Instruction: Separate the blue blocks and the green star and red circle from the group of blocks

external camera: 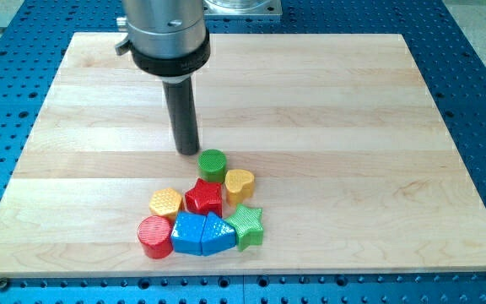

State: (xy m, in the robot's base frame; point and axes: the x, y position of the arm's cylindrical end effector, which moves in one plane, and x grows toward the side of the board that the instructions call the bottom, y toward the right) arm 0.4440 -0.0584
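Blocks sit bunched at the worktop's (91, 127) six o'clock edge. Green cylinder (213, 165) heads the cluster at twelve, yellow heart (240, 183) at two, red star (203, 197) in the middle, yellow hexagon (166, 203) at nine. Along the bottom, touching: red circle (154, 236), two blue blocks (188, 234) (218, 236), green star (246, 225). My tip (188, 153) is moving just beside the green cylinder, at its ten o'clock. No fingers on this rod.

— How's the light?
— Bright and even, from overhead. My tip (188, 152) throws only a faint, soft shadow onto the wooden board (353, 127) beside it.
— Any glare or blur?
— A mild sheen on the metal collar (165, 34) above my tip; everything is sharp.
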